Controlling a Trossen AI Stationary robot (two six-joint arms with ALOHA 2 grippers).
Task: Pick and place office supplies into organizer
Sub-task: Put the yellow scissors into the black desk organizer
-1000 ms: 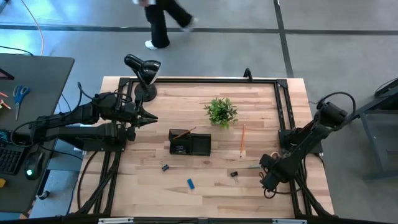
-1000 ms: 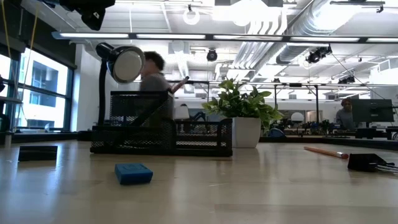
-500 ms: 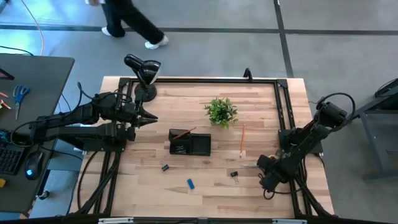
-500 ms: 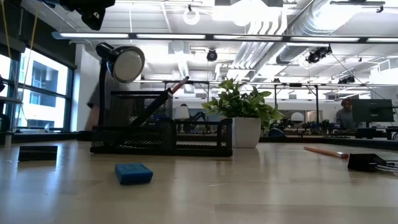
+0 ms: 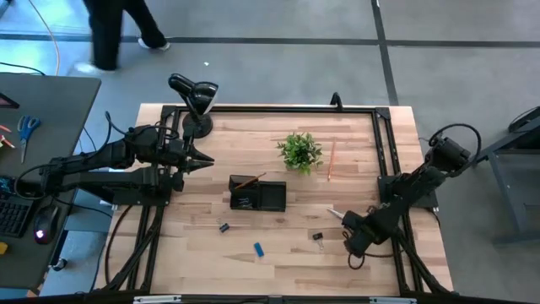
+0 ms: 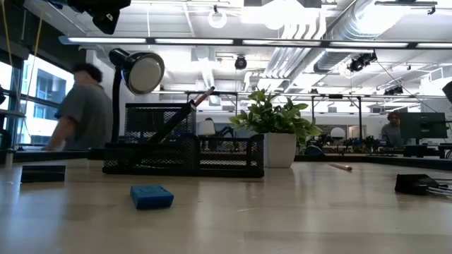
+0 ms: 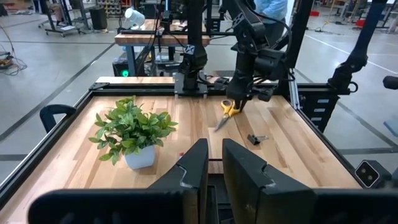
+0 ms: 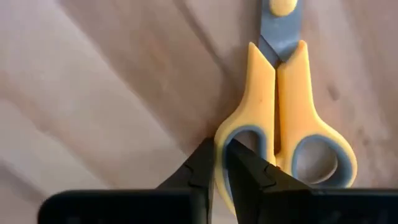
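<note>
High view first: the right end effector [image 5: 348, 237] is down low over the front right part of the surface [image 5: 278, 262], and its fingers have pinched together on one yellow handle loop of the scissors [image 8: 283, 118]. Right wrist view confirms it: the two dark fingertips [image 8: 239, 162] meet on the loop's rim, blades pointing away, the scissors lying flat on the wood.

Over on the left, the left end effector [image 5: 205, 162] hovers above the surface near the lamp [image 5: 194, 97], fingers together with nothing between them, clearly seen in the left wrist view.

The organizer [image 5: 257, 195] sits near the middle of the surface, just in front of the potted plant [image 5: 299, 151], and a pencil [image 5: 249, 181] leans out of its back left compartment. An orange pencil [image 5: 330, 160] lies just to the right of the plant. A binder clip [image 5: 318, 238] rests just left of the right end effector, another dark clip [image 5: 224, 227] lies in front of the organizer, and the blue eraser [image 5: 259, 249] sits nearer the front edge.

Low view shows a person [image 6: 81, 106] passing beyond the surface at the far left.
</note>
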